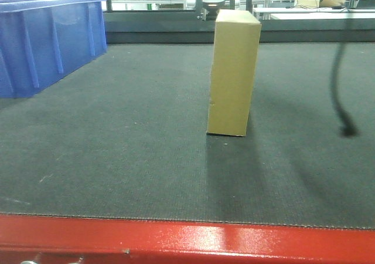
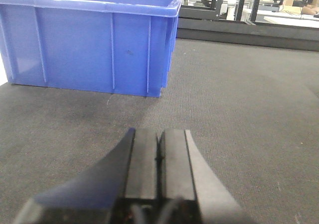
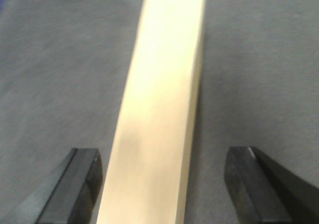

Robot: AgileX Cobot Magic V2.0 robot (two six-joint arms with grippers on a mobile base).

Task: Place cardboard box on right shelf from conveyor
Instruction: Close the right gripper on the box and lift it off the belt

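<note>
Evidently the cardboard box [image 1: 234, 73] stands upright on a narrow face on the conveyor [image 1: 117, 158]. This offers its slim thickness to a pinch across the two broad faces, which is probably why the right fingers [image 3: 82, 181] are spread wide, one on each side of the box's narrow edge. The box lies between them and runs straight ahead, off-centre. The left-hand finger looks just beside the cardboard, while a strip of bare belt shows before the right-hand one. No firm contact is visible. The left fingers [image 2: 142, 159] are pressed together on nothing, low over bare belt. The blue plastic bin [image 2: 89, 40] sits ahead and to their left, and they seem parked out of the way. I judge this the pre-grasp stage, with closing on the box next. The right shelf is in no view.
</note>
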